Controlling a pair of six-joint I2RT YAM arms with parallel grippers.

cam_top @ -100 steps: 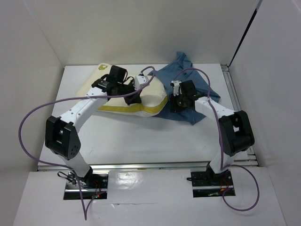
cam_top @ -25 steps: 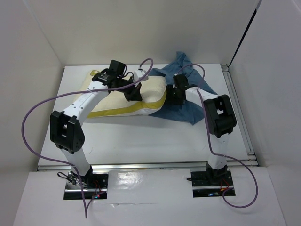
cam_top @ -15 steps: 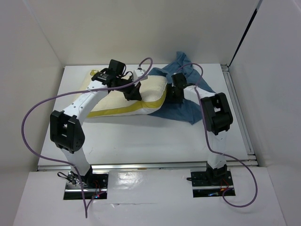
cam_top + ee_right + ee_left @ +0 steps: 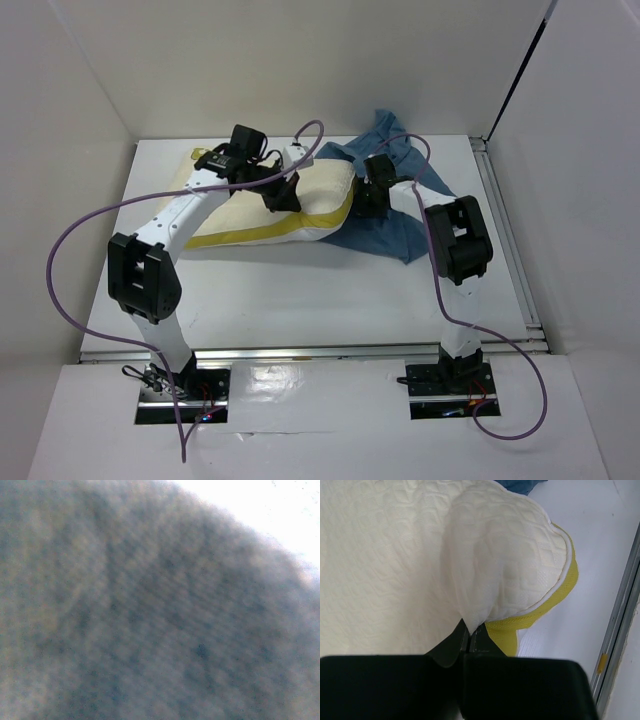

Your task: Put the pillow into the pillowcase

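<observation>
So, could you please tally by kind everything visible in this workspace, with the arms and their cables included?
Cream pillow: 1
Blue pillowcase: 1
Robot arms: 2 (left arm, right arm)
Purple cables: 2 (left cable, right cable)
Total: 6

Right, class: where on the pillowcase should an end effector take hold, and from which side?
On the pillowcase, probably the rumpled edge next to the pillow, approached from above, from the robot's right. The cloth lies limp and wrinkled, so a raised fold there is the pinchable part.
</observation>
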